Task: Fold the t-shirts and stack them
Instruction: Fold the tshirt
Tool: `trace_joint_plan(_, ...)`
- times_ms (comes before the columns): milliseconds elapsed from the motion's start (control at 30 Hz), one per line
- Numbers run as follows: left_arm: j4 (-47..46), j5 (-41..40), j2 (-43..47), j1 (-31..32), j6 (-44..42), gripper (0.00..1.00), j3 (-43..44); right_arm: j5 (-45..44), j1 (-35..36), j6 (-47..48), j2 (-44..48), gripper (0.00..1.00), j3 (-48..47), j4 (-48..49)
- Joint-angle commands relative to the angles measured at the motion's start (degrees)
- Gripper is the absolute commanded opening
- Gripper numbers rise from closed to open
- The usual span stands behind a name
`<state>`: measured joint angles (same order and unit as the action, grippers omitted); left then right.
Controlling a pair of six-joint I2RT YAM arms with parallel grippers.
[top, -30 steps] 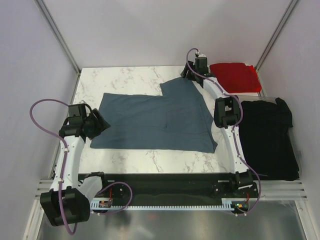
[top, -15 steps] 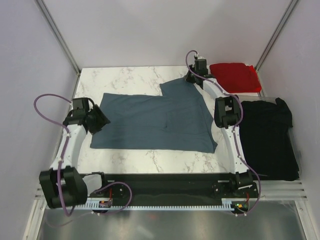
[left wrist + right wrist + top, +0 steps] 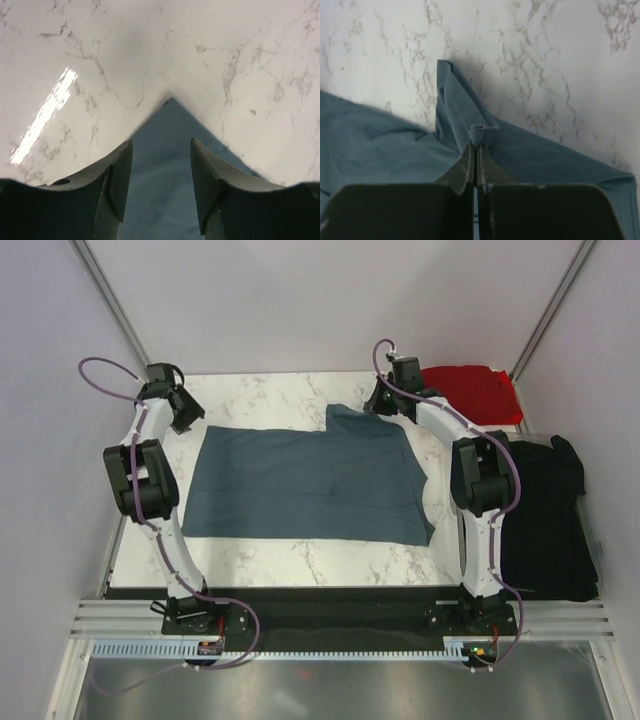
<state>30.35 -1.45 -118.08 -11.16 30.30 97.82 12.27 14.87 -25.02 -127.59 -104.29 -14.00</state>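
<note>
While the left gripper [image 3: 183, 410] is hovering, jaws parted and gripping nothing, at the far-left corner of the slate blue-grey t-shirt [image 3: 310, 480] that is lying spread on the marble table [image 3: 270, 395], the right gripper [image 3: 380, 400] is pinching a raised fold at its far-right corner. Further right, the red t-shirt [image 3: 470, 392] is lying in the far corner and the black t-shirt [image 3: 540, 510] is lying along the right side.

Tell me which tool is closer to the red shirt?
Right: the right tool pinches the blue shirt just beside the red shirt; the left tool is across the table.
</note>
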Motion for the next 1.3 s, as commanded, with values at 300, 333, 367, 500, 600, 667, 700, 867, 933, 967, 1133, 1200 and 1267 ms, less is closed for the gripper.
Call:
trace_joint_plan(300,2.8,6.6,-18.3,1.1,3.5,0.54,17.8,1.8,4.1,0.6,9.9,0.00,17.1,4.0)
trace_joint_plan(333,2.8,6.2,-18.3,1.2,3.5,0.54,17.8,1.9,4.1,0.4,9.9,0.00,17.6,4.2)
trace_joint_plan(367,2.9,5.9,-18.2,1.5,3.3,0.53,17.8,1.9,4.1,0.3,10.0,0.00,18.5,4.3)
trace_joint_plan(500,3.0,5.9,-18.2,2.2,3.0,0.47,17.1,2.1,4.2,0.1,10.3,0.00,19.9,4.9)
trace_joint_plan(600,3.4,4.2,-17.3,2.4,3.3,0.45,15.0,1.8,4.3,0.4,10.8,0.00,20.4,4.9)
trace_joint_plan(667,3.6,2.3,-16.4,2.5,3.3,0.45,13.6,1.8,4.2,0.5,11.0,0.00,20.7,4.9)
trace_joint_plan(700,3.7,1.8,-16.3,2.5,3.2,0.45,13.4,1.9,4.2,0.5,11.2,0.00,20.8,4.9)
trace_joint_plan(867,4.8,-0.7,-16.0,2.5,2.3,0.47,14.1,1.9,4.2,0.4,11.5,0.00,21.8,5.1)
trace_joint_plan(933,5.9,-1.8,-16.1,2.5,2.2,0.49,14.8,2.0,4.2,0.4,11.3,0.00,22.0,5.2)
trace_joint_plan(967,6.5,-2.2,-16.2,2.5,2.2,0.50,15.7,2.0,4.2,0.4,11.3,0.00,22.3,5.1)
trace_joint_plan(1133,11.0,-5.0,-16.8,2.5,2.2,0.51,18.9,2.1,4.3,0.0,10.9,0.00,22.7,5.6)
trace_joint_plan(1200,11.4,-5.5,-16.9,2.5,2.3,0.51,19.5,2.1,4.2,0.0,10.6,0.00,22.6,5.6)
trace_joint_plan(1267,11.4,-5.2,-17.4,2.5,2.0,0.50,20.0,2.1,4.2,0.0,10.5,0.00,22.6,5.7)
